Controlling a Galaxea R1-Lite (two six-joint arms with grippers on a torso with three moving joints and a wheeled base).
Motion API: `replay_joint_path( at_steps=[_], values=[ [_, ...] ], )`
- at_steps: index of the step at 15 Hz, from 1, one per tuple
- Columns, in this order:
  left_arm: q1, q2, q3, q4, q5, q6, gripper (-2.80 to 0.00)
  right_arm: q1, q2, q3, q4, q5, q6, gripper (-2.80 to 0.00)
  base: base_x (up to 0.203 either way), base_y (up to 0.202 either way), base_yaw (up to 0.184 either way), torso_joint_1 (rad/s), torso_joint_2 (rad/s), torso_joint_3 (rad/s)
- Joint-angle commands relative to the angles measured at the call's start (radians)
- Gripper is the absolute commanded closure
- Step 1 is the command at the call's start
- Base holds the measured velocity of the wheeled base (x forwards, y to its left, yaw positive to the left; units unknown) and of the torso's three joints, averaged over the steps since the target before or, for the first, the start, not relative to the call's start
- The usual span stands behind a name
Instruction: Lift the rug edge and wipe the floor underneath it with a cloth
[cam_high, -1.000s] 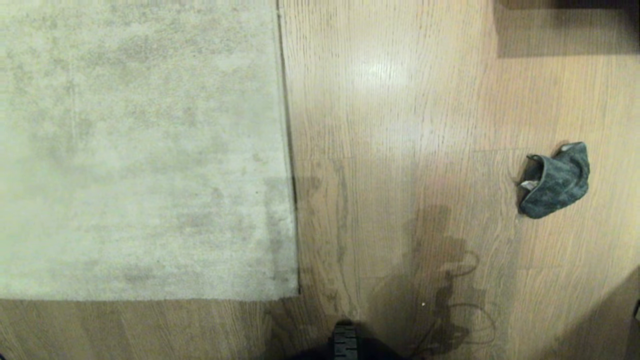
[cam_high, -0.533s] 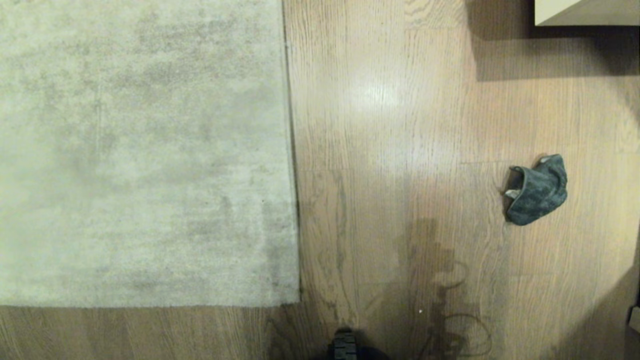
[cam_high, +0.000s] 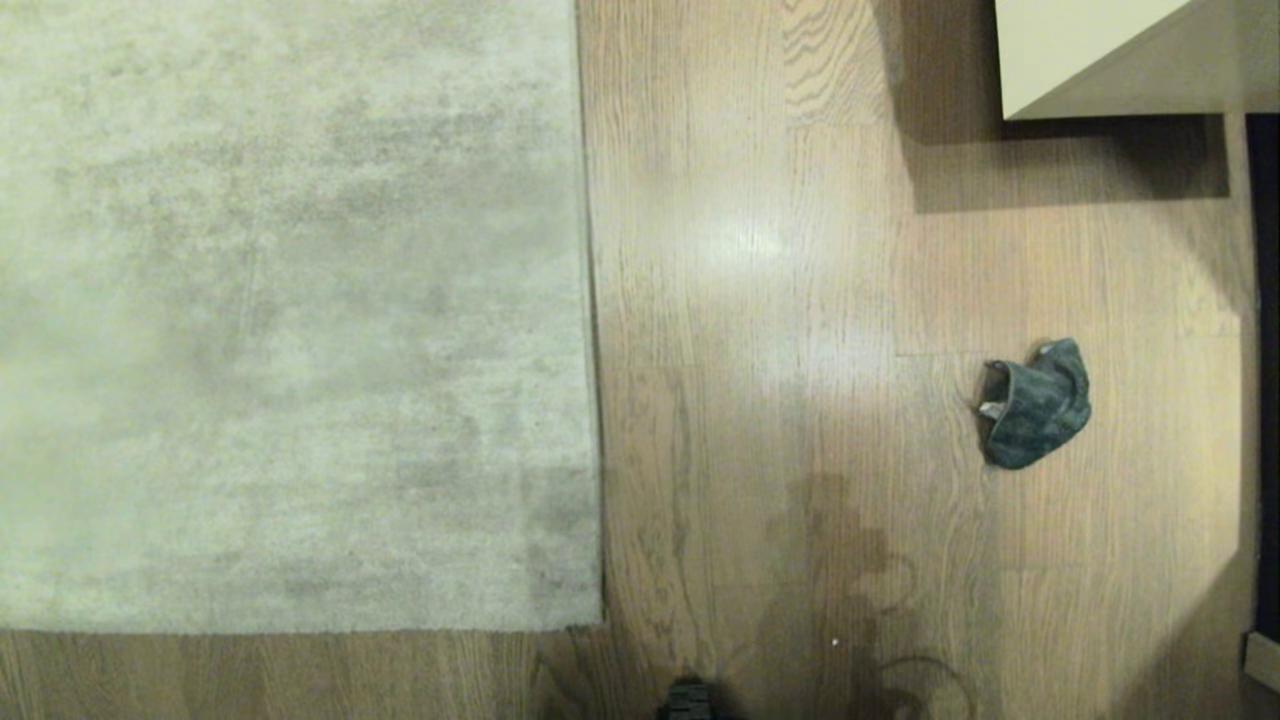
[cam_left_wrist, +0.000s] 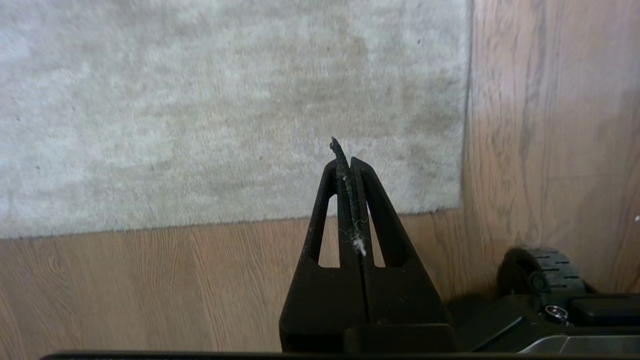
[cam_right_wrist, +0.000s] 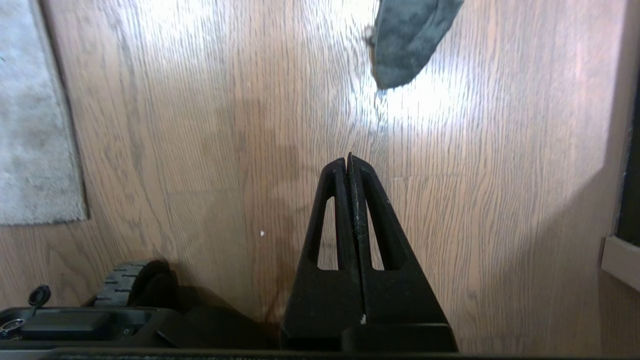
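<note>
The left pincer (cam_left_wrist: 345, 162) hangs with its two black fingers pressed together, holding nothing; a few pale fibres cling to the seam. Its tip sits in the middle of the left wrist picture, over the near border of the rug. The right pincer (cam_right_wrist: 348, 162) is likewise pressed together and empty, its tip in the middle of its picture over bare floor (cam_right_wrist: 210, 125), with the cloth (cam_right_wrist: 407, 40) at the upper edge, apart from the tip.

In the head picture neither arm shows. The rug edge (cam_high: 590, 330) runs straight from the top of the frame down to a square corner at lower centre-left, then turns along the lower border toward the left side; it lies flat. The floor (cam_high: 780, 300) fills the right half, its planks running top to bottom. The cloth (cam_high: 1035, 405) lies crumpled at centre right, well apart from the rug, its long axis slanting from lower left to upper right. A pale piece of furniture (cam_high: 1090, 50) fills the upper right corner. A black wheel (cam_high: 688, 700) peeks in at bottom centre
</note>
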Motion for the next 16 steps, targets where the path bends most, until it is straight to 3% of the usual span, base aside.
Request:
replay_joint_path(
  at_steps=[1, 16],
  values=[
    [-0.001, 0.001, 0.000, 0.000, 0.000, 0.000, 0.00, 0.000, 0.002, 0.000, -0.002, 0.000, 0.000, 0.00, 0.000, 0.000, 0.000, 0.002, 0.00, 0.204],
    [-0.001, 0.001, 0.000, -0.002, 0.000, 0.000, 0.00, 0.000, 0.002, 0.000, -0.001, 0.000, 0.000, 0.00, 0.000, 0.000, 0.000, 0.002, 0.00, 0.202]
  ],
)
